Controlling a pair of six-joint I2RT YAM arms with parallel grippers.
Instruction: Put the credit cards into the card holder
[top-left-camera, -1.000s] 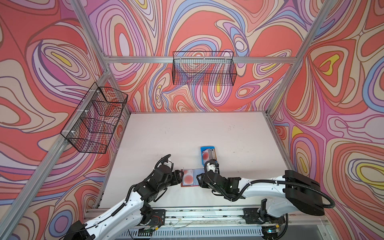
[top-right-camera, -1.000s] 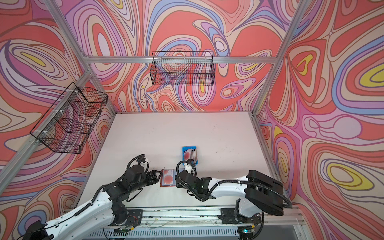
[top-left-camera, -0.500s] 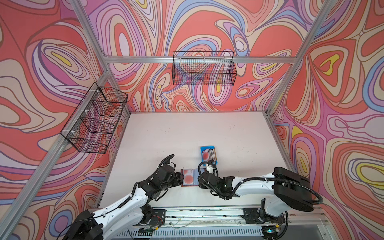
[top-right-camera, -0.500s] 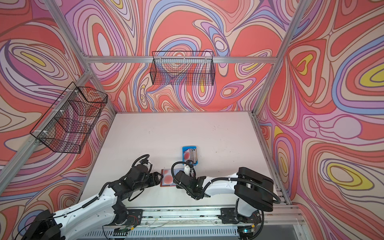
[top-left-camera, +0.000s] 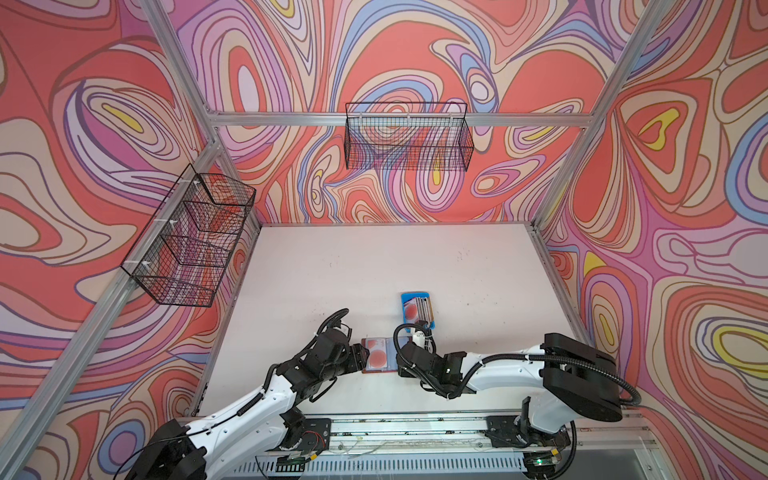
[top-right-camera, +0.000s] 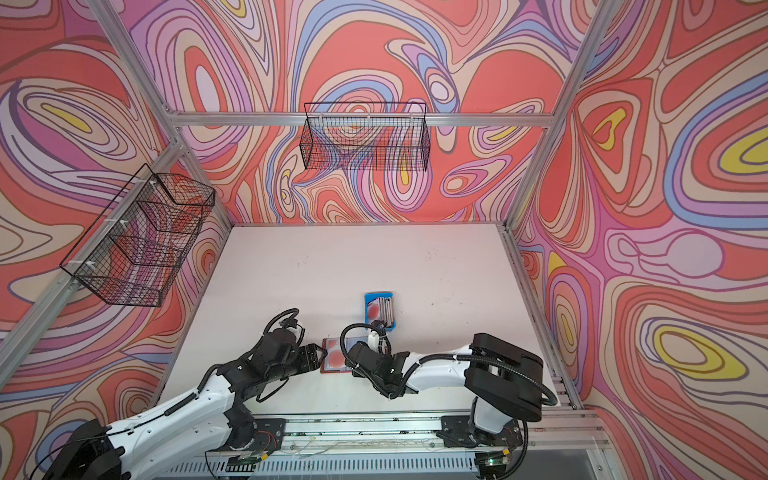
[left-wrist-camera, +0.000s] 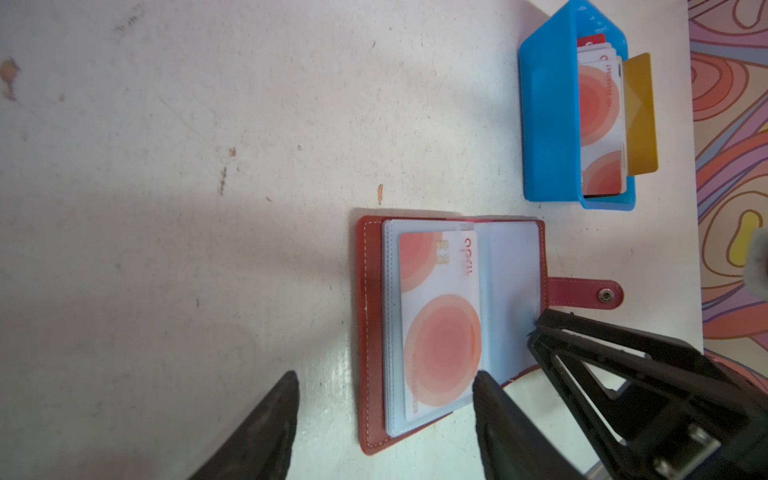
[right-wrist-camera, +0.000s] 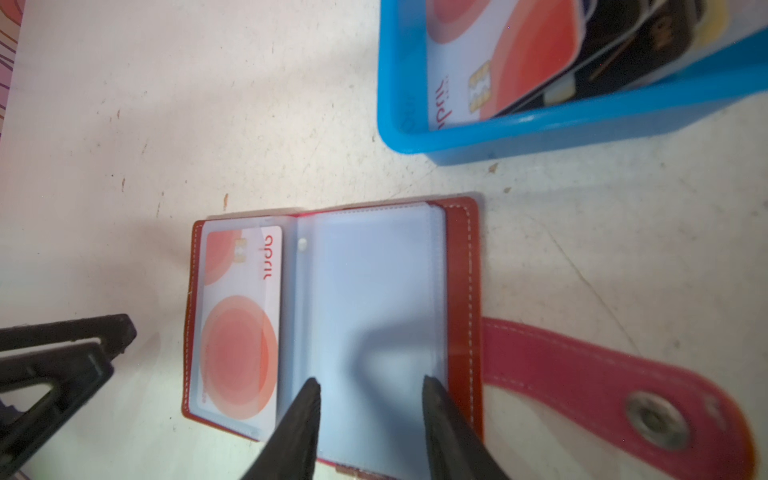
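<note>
I see the card holder lying open on the table, near the blue tray of cards. One red-circle card sits inside it. My left hand and right hand are both spread over it, pinching nothing.

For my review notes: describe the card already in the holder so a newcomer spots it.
On the table, close to its front edge, lies the open red card holder. One white card with a big red circle sits in its clear sleeve. Unlike the lookalike cards in the blue tray, it lies flat behind plastic.
</note>
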